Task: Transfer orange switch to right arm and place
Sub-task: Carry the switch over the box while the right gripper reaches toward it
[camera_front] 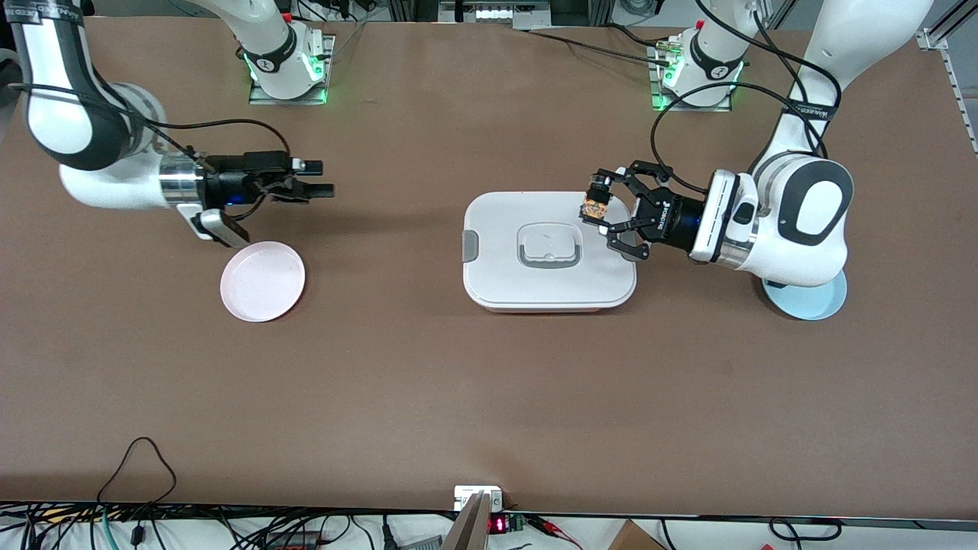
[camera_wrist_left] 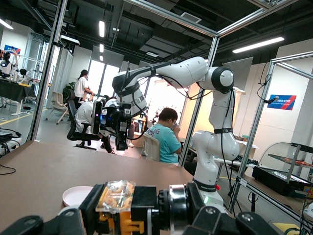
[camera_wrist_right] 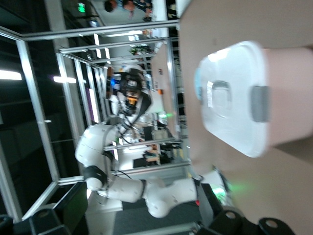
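Note:
The orange switch, with its orange body and black cap, is held in my left gripper in the air over the corner of the white lidded box toward the left arm's end. In the left wrist view the switch lies sideways between the shut fingers. My right gripper is open and empty. It hovers level over the table beside the pink plate and points toward the left gripper. It also shows far off in the left wrist view.
The white lidded box with a grey handle stands mid-table and also shows in the right wrist view. A light blue plate lies under the left arm's wrist. Bare brown table lies between the two grippers.

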